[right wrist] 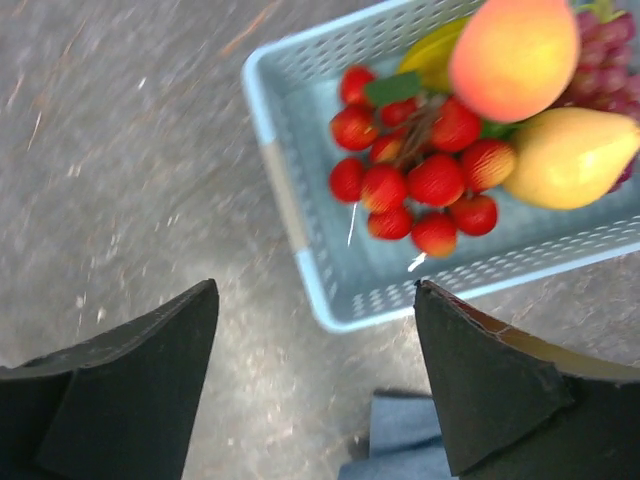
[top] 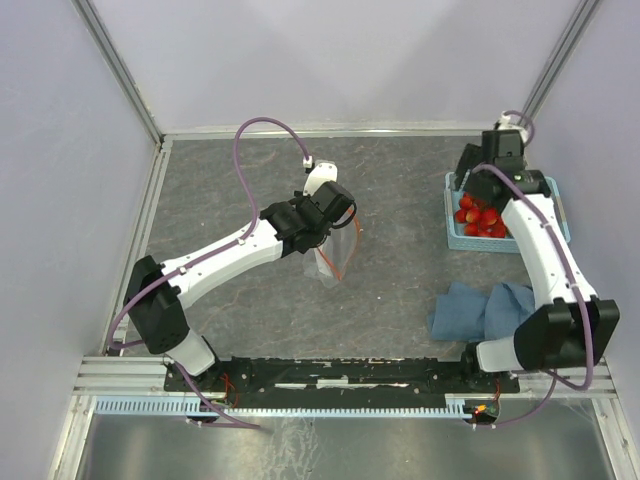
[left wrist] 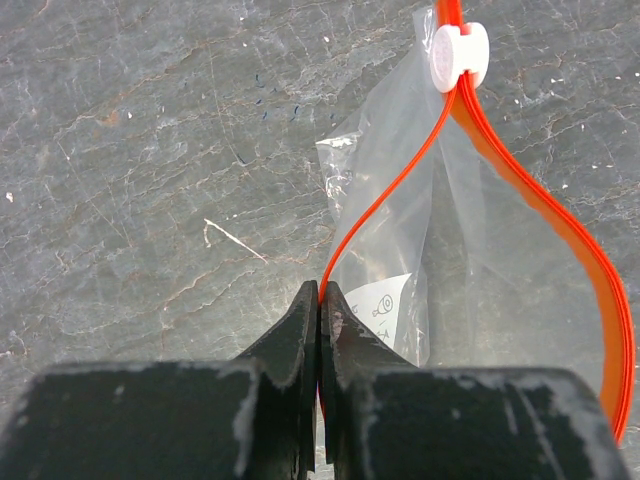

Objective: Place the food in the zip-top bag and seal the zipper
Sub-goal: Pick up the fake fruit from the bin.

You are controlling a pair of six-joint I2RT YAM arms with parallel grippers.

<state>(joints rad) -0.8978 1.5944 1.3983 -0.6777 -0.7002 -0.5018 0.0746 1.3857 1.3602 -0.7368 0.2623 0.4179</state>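
Top view: left gripper point(top: 338, 222) holds the zip-top bag point(top: 333, 258) hanging mid-table. Right gripper point(top: 482, 168) hovers at the light-blue basket point(top: 452, 238), well apart from the bag.

Left wrist: jaws pinched tight on the orange zipper point(left wrist: 400, 180). Bag mouth bows open, white slider point(left wrist: 457, 52) at the far end.

Right wrist: jaws spread wide, empty, short of the strawberries point(right wrist: 415, 175). Peach point(right wrist: 513, 55) and mango point(right wrist: 570, 155) lie beside them. Best to centre over the bunch, then descend before closing.
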